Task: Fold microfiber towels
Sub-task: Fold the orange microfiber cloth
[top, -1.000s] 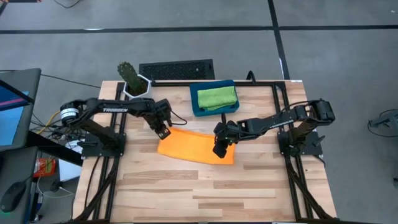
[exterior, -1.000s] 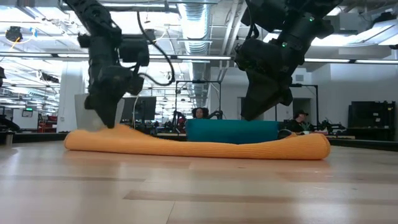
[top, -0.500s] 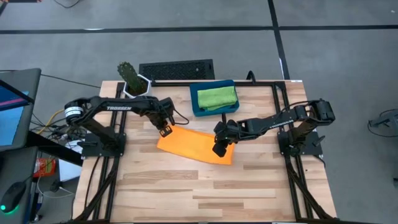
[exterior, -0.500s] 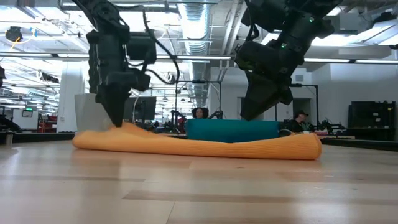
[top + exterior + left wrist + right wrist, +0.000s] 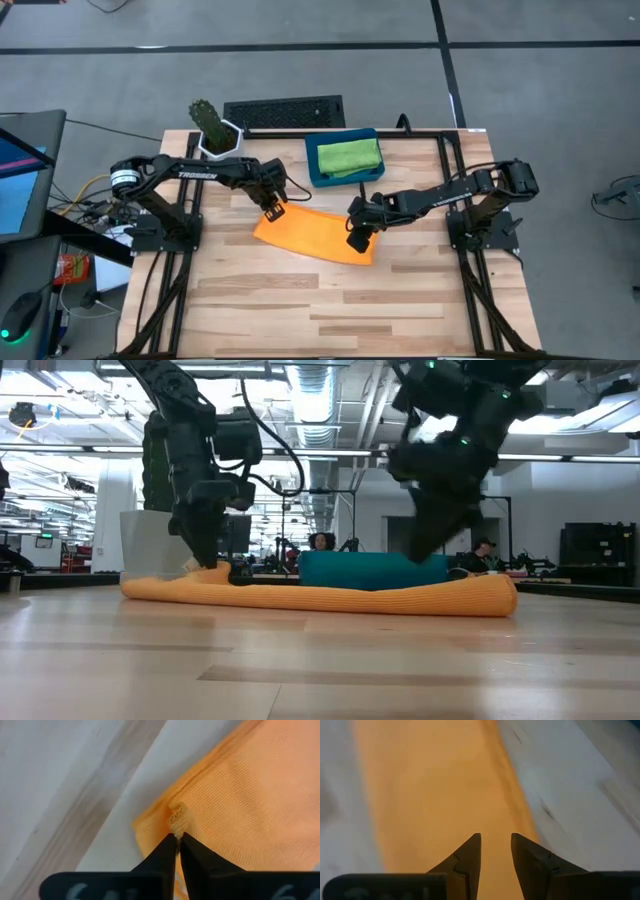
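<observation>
An orange towel [image 5: 315, 234] lies folded into a flat band on the wooden table, also seen as a long low roll in the low view [image 5: 330, 597]. My left gripper [image 5: 273, 211] points down at the towel's far left corner, its fingers all but shut on a small pucker of cloth. My right gripper [image 5: 358, 240] hangs open just above the towel's right part [image 5: 445, 785], touching nothing. A green towel [image 5: 348, 156] lies folded in the dark-blue tray [image 5: 312, 170] behind. My left gripper [image 5: 177, 837] pinches a small raised pucker [image 5: 176, 819] at the orange towel's far left corner between its two fingertips. The fingers come from above, pointing steeply down. The rest of the towel lies flat and slack on the table.
The dark-blue tray stands at the table's far middle, just behind both grippers. A potted cactus [image 5: 213, 128] stands at the far left corner. Bare wood [image 5: 320, 310] stretches across the near half of the table.
My left gripper has gone toward the table's right along the towel's far edge, taking the corner with it. The hump of cloth under it has sunk and the towel's left end has drawn in a little. My right gripper has tipped slightly in place.
</observation>
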You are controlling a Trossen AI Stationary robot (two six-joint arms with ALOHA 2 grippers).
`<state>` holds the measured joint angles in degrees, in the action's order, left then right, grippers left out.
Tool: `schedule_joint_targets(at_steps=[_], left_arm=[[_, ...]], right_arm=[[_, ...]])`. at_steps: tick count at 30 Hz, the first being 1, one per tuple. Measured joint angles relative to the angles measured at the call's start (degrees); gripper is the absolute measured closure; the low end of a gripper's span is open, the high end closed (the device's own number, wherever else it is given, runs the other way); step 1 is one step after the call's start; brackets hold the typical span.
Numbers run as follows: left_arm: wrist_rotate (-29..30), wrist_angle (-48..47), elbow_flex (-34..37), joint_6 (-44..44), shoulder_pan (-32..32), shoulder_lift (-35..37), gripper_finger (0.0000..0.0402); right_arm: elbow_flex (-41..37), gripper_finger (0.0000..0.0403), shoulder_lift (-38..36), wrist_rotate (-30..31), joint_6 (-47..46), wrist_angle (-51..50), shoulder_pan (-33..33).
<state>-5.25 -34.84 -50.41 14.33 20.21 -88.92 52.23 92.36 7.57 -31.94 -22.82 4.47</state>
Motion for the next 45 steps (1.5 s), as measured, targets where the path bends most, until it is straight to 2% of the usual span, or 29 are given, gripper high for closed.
schedule_joint_targets(at_steps=[6,14,22,26,33,38,45], left_arm=[[0.01,-0.6,0.02,0.14,-0.12,0.0,0.0371],[0.06,-0.58,0.02,0.1,-0.13,0.0,0.0368],[0.04,-0.58,0.02,0.11,-0.13,0.0,0.0368],[-0.27,-0.58,0.02,0.1,-0.13,0.0,0.0368],[-0.33,-0.76,0.02,0.09,-0.13,0.0,0.0368],[-0.36,-0.84,0.02,0.2,-0.13,0.0,0.0368],[-0.4,-2.47,0.02,0.13,-0.13,0.0,0.0368]], right_arm=[[-0.07,0.0267,0.76,3.74,-2.44,-7.8,0.0],[-0.02,0.0235,0.74,5.49,-4.08,-13.93,-0.17],[-0.02,0.0205,0.74,4.14,-5.34,-16.09,-1.27],[-0.02,0.0206,0.74,-0.22,-6.26,-16.21,-2.04],[-0.02,0.0217,0.74,-0.13,-8.58,-16.23,-2.05],[-0.02,0.0225,0.74,-4.39,-8.65,-15.55,-1.62],[-0.02,0.0235,0.74,-4.65,-8.68,-15.68,-0.96]])
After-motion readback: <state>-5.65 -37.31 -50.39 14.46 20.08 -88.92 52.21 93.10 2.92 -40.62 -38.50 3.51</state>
